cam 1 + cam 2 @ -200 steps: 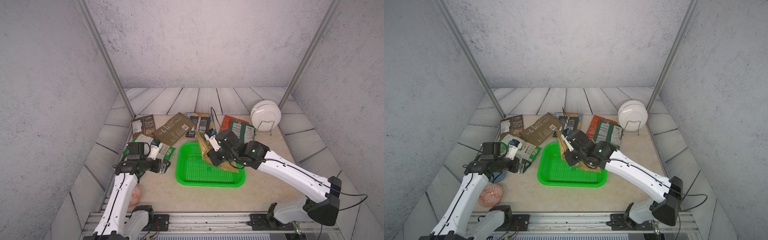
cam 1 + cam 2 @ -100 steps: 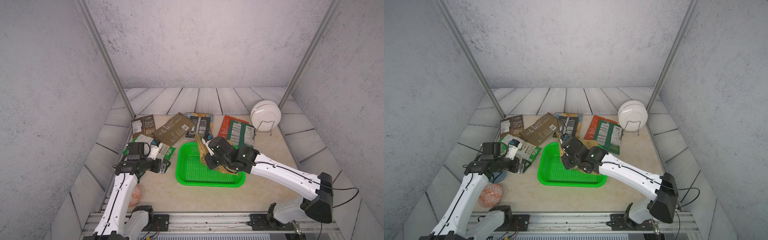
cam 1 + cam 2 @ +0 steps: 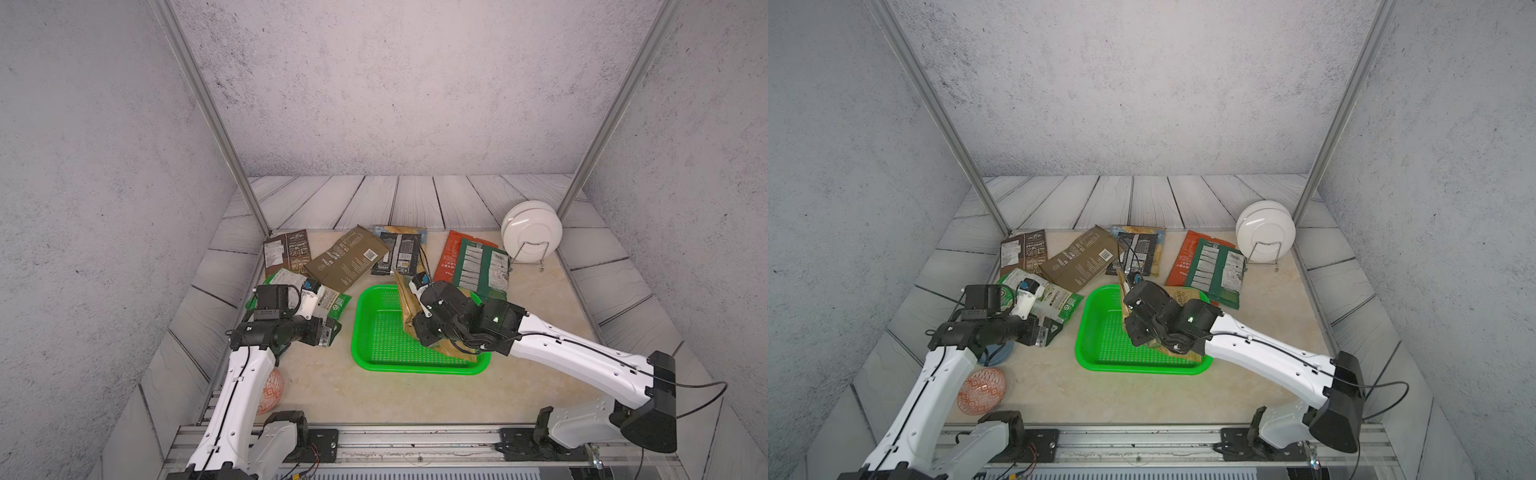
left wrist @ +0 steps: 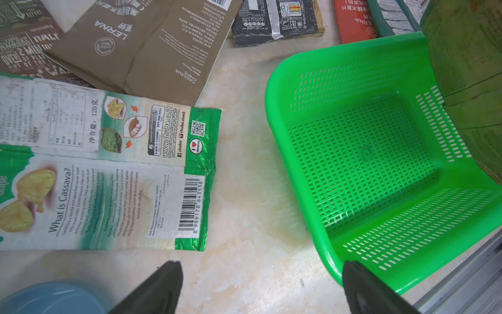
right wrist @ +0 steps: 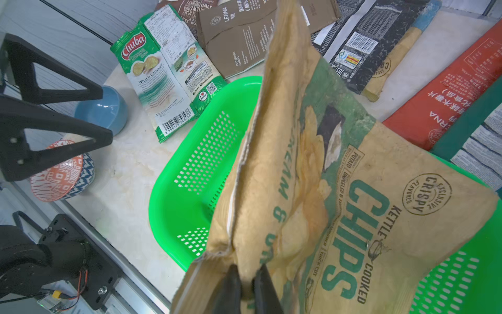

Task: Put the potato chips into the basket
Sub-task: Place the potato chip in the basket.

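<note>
In the last 1 second the right jaws, clamped on the cream chip bag (image 5: 312, 190), sank toward the green basket (image 3: 374, 361) (bag leaning, low end inside). Release looks next. Left jaws stay wide, empty.

Both top views: bright, even, diffuse light. Shadows fall straight beneath things, so the source is overhead. A faint, soft shadow on the surface (image 3: 374, 399) hugs the basket (image 3: 399, 368) rim. White plates (image 3: 532, 226) behind the basket carry a small glare streak. Frame posts (image 3: 208, 116) lean outward: wide-angle distortion.

Left wrist view: basket mesh sharp. Left gripper (image 4: 260, 269) fingers and the blue bowl (image 4: 49, 297) beside the basket are blurred. Cream chips bag (image 4: 467, 68) over the basket takes a green cast.

Right wrist view: bag print crisp. Right gripper (image 5: 245, 271) fingers dark, soft-focus.
</note>
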Controlling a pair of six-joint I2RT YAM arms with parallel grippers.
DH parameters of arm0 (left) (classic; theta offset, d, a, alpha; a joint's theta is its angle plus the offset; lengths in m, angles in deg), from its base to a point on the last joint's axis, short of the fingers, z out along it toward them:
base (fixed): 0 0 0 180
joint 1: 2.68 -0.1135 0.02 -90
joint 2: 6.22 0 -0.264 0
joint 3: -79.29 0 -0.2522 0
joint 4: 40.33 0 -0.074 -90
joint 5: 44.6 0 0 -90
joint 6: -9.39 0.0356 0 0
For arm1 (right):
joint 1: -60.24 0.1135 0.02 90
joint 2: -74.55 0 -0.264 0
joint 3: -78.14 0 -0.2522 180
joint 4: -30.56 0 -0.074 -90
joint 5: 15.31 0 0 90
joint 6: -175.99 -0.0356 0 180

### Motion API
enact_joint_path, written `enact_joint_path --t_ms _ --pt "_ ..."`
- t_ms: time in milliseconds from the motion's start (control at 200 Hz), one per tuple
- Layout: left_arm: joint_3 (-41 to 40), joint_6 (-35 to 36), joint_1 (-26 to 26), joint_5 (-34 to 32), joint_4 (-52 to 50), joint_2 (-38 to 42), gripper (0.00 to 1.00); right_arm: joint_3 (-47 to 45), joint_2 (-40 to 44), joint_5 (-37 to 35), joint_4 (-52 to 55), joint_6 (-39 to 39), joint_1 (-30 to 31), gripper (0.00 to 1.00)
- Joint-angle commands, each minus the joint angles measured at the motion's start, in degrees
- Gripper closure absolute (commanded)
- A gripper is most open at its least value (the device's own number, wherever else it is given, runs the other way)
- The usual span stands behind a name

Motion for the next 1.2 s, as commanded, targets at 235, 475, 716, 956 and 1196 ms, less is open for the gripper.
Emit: enact_joint_path --t_ms 235,475,716,956,1196 --pt "-0.3 0.4 -0.4 -0.1 0.4 0.1 0.02 -1.6 1.1 -0.7 -1.6 -4.4 2.1 1.00" --pt "-0.4 0.4 -0.3 -0.2 0.4 0.2 0.01 -2.6 -1.6 -5.4 -2.5 -4.1 2.1 1.00" --pt "-0.4 0.3 -0.3 -0.3 0.4 0.2 0.02 -1.6 -7.3 -9.0 -3.8 -4.8 2.1 1.00" --pt "-0.4 0.3 -0.3 -0.3 0.4 0.3 0.01 0.4 -13.9 -8.9 -6.2 -5.1 2.1 0.92" --pt "-0.4 0.4 -0.4 -0.3 0.4 0.3 0.02 4.7 -18.0 -7.8 -5.4 -5.1 2.1 0.73"
